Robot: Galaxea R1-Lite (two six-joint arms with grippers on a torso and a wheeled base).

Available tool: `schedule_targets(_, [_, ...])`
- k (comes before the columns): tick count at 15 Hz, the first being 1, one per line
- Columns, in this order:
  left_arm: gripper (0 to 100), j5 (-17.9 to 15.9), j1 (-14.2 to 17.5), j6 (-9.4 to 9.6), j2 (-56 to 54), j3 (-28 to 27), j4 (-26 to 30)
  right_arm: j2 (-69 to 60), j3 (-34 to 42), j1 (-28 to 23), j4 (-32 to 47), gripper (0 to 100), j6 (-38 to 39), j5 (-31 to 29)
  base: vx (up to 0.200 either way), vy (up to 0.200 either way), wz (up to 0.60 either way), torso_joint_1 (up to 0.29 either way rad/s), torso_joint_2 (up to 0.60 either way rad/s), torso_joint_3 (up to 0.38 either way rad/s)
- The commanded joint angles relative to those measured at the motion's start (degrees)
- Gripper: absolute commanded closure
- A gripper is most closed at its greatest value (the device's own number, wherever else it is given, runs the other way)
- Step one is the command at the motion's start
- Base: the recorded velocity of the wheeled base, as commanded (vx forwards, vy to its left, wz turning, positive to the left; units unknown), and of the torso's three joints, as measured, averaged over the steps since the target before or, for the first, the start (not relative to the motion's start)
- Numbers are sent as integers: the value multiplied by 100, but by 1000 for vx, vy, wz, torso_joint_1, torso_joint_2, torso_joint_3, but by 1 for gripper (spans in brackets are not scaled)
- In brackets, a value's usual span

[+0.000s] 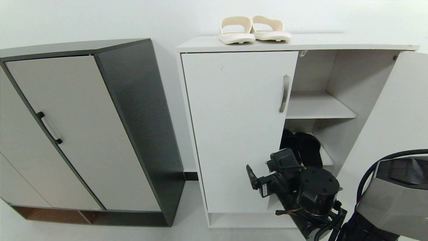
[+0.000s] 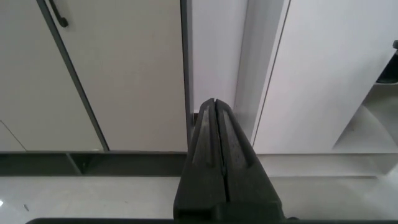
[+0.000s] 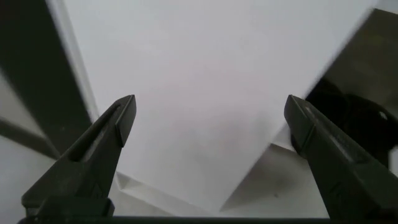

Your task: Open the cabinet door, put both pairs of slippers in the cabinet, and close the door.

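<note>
- The cream slippers (image 1: 254,30) sit side by side on top of the white cabinet (image 1: 234,134), toward its front edge. Their long axes run roughly front to back.
- The black slippers (image 1: 302,147) are already on the lower shelf, in the open right compartment.
- The right end effector (image 1: 267,167) is low, in front of the closed left door and beside the opening. Its fingers (image 3: 112,134) are spread wide with nothing between them.
- From there the cream pair lies well above and slightly toward the robot's left, so the next pick looks like a long upward reach.
- The left end effector (image 2: 215,109) has its fingers pressed together and empty. It seems to point at the gap between the white cabinet and the grey cabinet (image 1: 83,134), though its height is hard to judge.
- The right arm is probably the nearer one to the cream pair.
- No brand, label or writing can be read on the slippers or on either cabinet.
</note>
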Motion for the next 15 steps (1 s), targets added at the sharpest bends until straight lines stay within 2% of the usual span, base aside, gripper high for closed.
schedule_targets(1, [100,4,2,-4,7,1,0,50,22,-15,-5,0,-1,2,0,0,0,0,0,0])
schedule_targets(8, [100,4,2,-4,7,1,0,50,22,-33,-41,0,-1,81,0,0,0,0,-21,-24])
schedule_targets(11, [100,4,2,-4,7,1,0,41,14,-24,-41,0,-1,81,0,0,0,20,-199,-323])
schedule_targets(15, [100,4,2,-4,7,1,0,32,14,-33,-32,0,-1,90,0,0,0,59,-525,-362])
